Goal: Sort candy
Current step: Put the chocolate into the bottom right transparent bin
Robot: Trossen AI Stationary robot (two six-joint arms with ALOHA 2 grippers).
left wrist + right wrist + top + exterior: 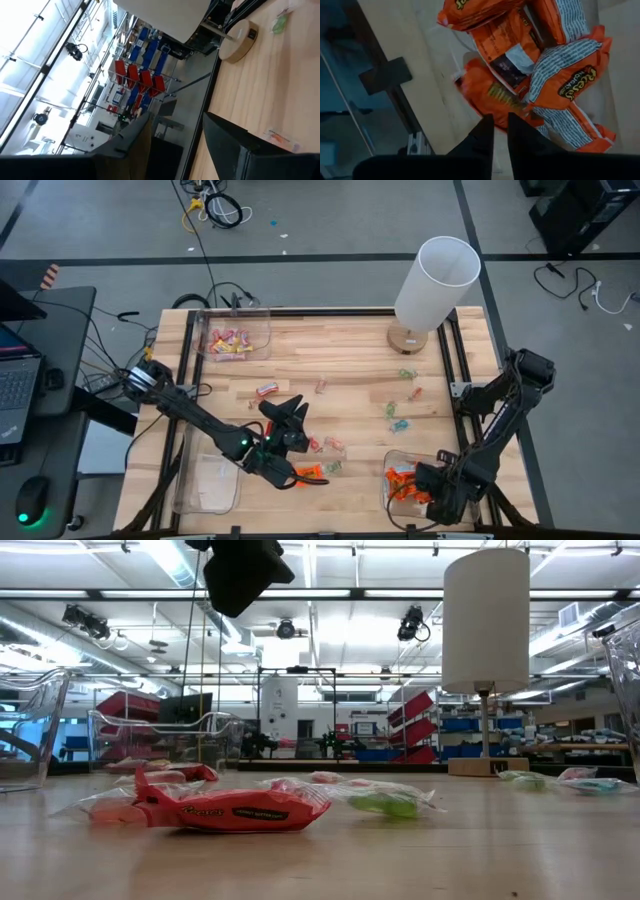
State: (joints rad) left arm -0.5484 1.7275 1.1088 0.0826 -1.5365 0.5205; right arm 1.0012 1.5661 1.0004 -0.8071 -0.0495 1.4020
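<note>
The right pincer (432, 488) hangs over the clear bin (392, 457) at the counter's (350, 370) near right corner. In its wrist view the fingers (481, 135) stand nearly together with only a narrow gap, and nothing is gripped. Directly beneath them lie the orange candies (560, 80), piled in that bin.

The left pincer (290, 420) hovers open and empty above the counter's middle. Loose orange candies (312, 471) lie just beside it, toward the near edge, with their long axis running roughly across the counter. The left arm is clearly the nearer one to these.

Pale green-and-red candies (400, 415) are scattered between the arms. Pink and yellow ones (228, 342) sit in the far left bin (262, 315).
</note>
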